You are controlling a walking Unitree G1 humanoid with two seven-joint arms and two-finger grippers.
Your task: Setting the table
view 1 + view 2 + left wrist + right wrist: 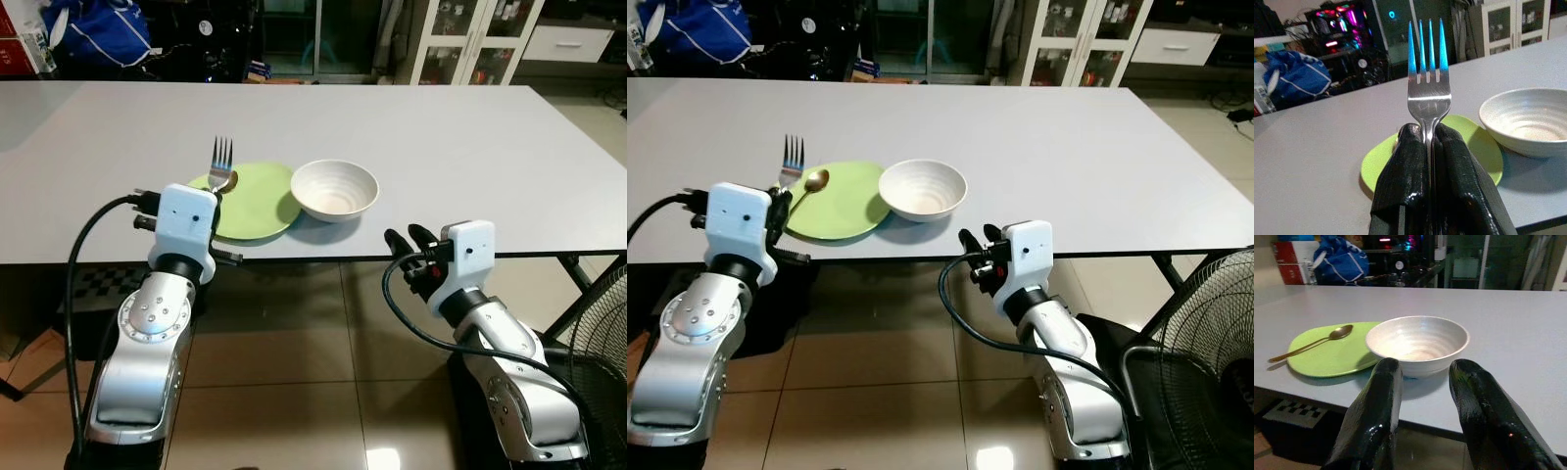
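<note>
Left wrist view has the left gripper (1428, 134) clamped on a fork (1428, 83), tines upright, before the green plate (257, 201). Right gripper (411, 240) gapes at the table (470, 147) edge. A spoon (1312, 343) lies on the plate; the white bowl (335, 189) touches it.

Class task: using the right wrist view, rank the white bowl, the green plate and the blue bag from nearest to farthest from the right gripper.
1. White bowl, just ahead of the right gripper, on the table's near edge.
2. Green plate, beside the bowl, toward the robot's left.
3. Blue bag, beyond the table's far side.
</note>
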